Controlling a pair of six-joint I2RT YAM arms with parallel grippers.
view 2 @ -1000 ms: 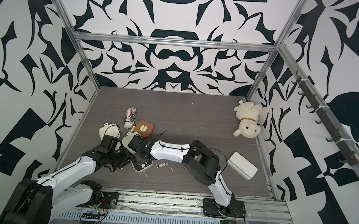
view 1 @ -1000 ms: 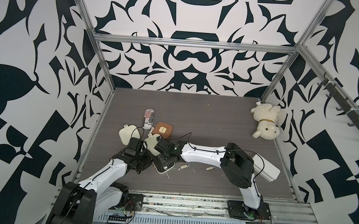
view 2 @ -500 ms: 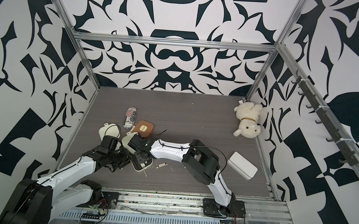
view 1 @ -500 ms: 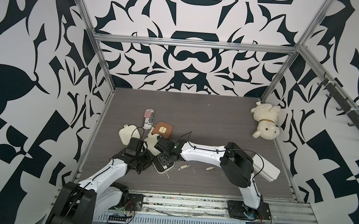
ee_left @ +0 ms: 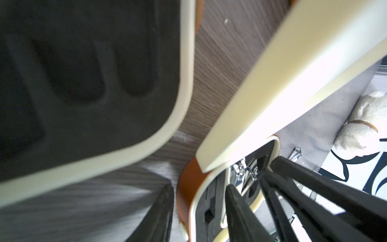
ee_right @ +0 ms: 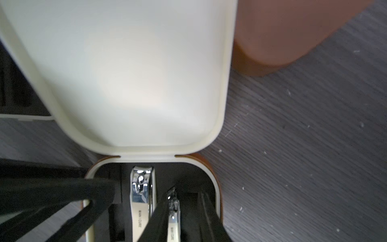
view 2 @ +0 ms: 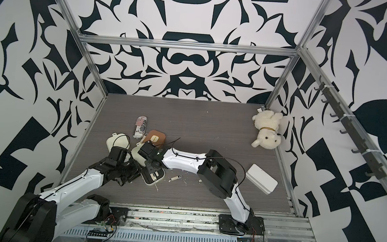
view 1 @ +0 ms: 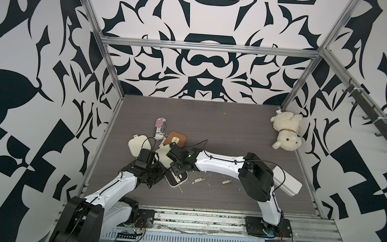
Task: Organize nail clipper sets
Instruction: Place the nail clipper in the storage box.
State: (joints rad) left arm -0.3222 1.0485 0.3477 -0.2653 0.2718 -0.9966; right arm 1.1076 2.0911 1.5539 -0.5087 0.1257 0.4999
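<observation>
Two robot arms meet over an open case [ee_right: 217, 194] at the near left of a grey table [view 1: 222, 133]. The task looks partly done, at the stage of filling this case.

The case's cream lid [ee_right: 125, 73] stands up on the far side, and its base holds a black insert. A big clipper [ee_right: 142, 194] lies in one slot. A small clipper [ee_right: 174, 222] sits in the neighbouring slot, between the fingers of the right gripper [ee_right: 187, 197]. Those fingers stand a narrow gap apart around it, and it is not clear whether they press on it. The left gripper [ee_left: 199, 188] has one finger inside the case and one outside. It is part open astride the case's wall, seemingly to steady it. Other slots in this insert look empty.

Just to the far left, a second case [ee_left: 186, 83] lies open. The slots of its black insert that show are empty. A brown case [view 1: 175, 140] sits shut just beyond the open case, its contents hidden.

Several things appear to be left to do. A loose clipper [view 1: 199, 180] and a loose piece [view 1: 226, 181] lie on the table to the right of the open case and need slots. The second case needs filling, and both open lids need closing.
</observation>
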